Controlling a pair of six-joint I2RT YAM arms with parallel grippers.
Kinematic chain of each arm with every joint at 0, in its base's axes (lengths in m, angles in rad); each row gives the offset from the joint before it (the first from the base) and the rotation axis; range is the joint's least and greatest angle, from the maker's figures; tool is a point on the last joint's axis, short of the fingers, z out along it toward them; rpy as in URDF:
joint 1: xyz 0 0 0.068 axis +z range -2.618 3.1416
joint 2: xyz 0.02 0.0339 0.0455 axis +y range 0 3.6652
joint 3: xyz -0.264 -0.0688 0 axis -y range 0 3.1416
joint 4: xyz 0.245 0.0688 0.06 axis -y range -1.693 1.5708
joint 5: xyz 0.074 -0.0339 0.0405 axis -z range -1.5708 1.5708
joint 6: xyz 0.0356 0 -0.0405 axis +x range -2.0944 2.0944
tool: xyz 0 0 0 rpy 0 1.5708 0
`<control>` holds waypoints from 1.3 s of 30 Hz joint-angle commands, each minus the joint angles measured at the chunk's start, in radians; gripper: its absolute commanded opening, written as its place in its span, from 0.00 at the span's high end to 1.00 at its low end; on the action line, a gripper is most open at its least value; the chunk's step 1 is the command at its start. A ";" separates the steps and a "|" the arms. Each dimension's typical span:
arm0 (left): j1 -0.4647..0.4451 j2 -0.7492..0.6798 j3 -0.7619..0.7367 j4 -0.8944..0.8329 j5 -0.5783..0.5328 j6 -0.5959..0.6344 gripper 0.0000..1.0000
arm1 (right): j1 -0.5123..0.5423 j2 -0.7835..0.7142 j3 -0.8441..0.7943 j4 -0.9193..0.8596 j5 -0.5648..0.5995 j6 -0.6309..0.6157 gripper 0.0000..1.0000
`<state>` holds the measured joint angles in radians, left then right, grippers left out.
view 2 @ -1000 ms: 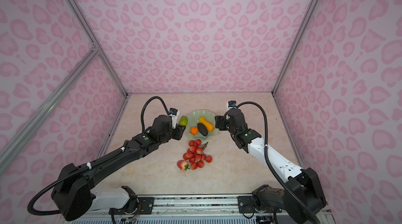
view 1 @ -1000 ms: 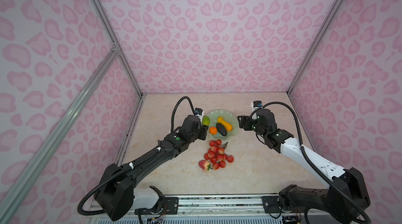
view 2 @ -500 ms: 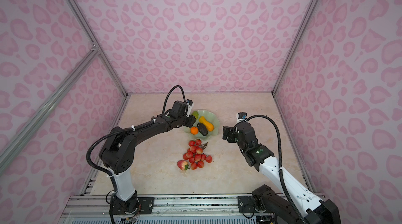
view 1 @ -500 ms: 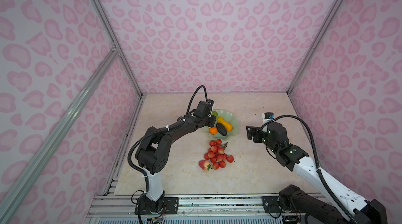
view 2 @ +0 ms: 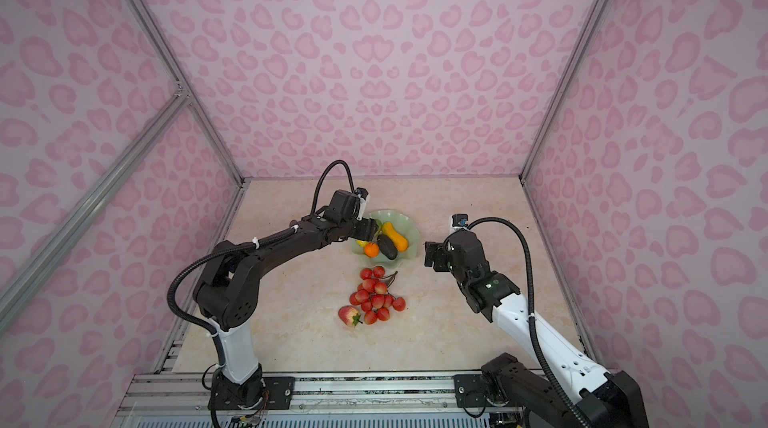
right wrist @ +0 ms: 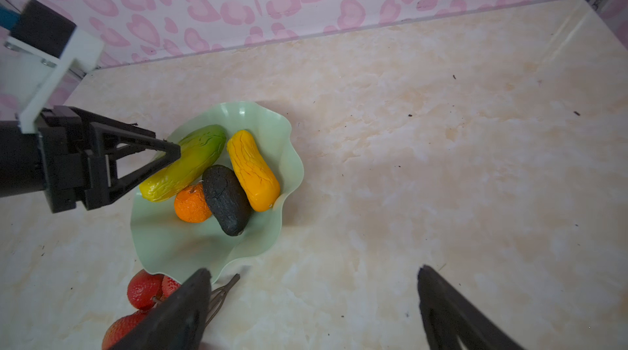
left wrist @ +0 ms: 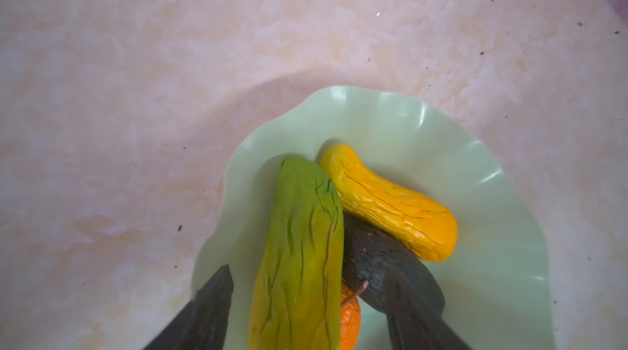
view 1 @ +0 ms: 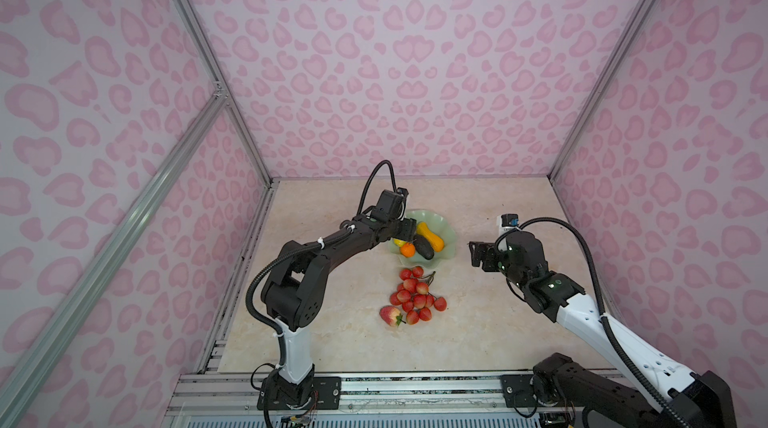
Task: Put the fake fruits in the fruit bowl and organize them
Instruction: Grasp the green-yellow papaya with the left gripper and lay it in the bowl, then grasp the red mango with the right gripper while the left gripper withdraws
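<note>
Fruit count stands at 4 of 6 in the fruit bowl, which sits on the desk toward its far edge, about midway between the left and right edges. Inside it lie the yellow-green oblong, the bumpy yellow-orange oblong, the dark brown-black oval and the small orange, packed close together, the oval wedged between the 2 oblongs and touching the orange. The left tool hangs over the bowl's left side with its jaws spread on either side of the yellow-green oblong; a gap shows on each side in the left wrist view, so that fruit reads as resting in the bowl rather than gripped. The right tool is wide open and empty, held above bare desk between the bowl and the right edge. Left to do, by my reading: the red berry cluster and the pink-red strawberry, both on the desk on the near-edge side of the bowl. The cluster's dark stems point at the bowl's near rim and lie just beside it, and the strawberry sits against the cluster's near end. The bowl's bare floor shows mostly along its near part, so the broad cluster will likely have to go there or on top of the others. The left arm reaches across the bowl's left side and would block an approach from there.
</note>
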<state>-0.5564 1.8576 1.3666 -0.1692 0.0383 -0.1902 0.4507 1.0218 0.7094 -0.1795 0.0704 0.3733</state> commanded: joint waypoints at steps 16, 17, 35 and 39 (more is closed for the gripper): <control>0.018 -0.891 -0.718 0.248 -0.520 -0.226 0.12 | 0.396 0.308 0.151 0.003 -0.155 -0.067 0.17; 0.029 -0.936 -0.769 0.241 -0.524 -0.263 0.11 | 0.422 0.328 0.164 -0.005 -0.167 -0.051 0.18; 0.056 -1.468 -1.080 0.059 -0.579 -0.452 0.02 | 0.653 0.685 0.306 -0.072 -0.193 0.003 0.35; 0.056 -1.457 -1.077 0.046 -0.575 -0.445 0.01 | 0.653 0.737 0.330 -0.068 -0.209 -0.006 0.37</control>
<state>-0.5011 0.3950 0.2813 -0.1066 -0.5236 -0.6270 1.1042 1.7321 1.0294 -0.2371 -0.1307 0.3744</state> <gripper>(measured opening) 0.985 0.635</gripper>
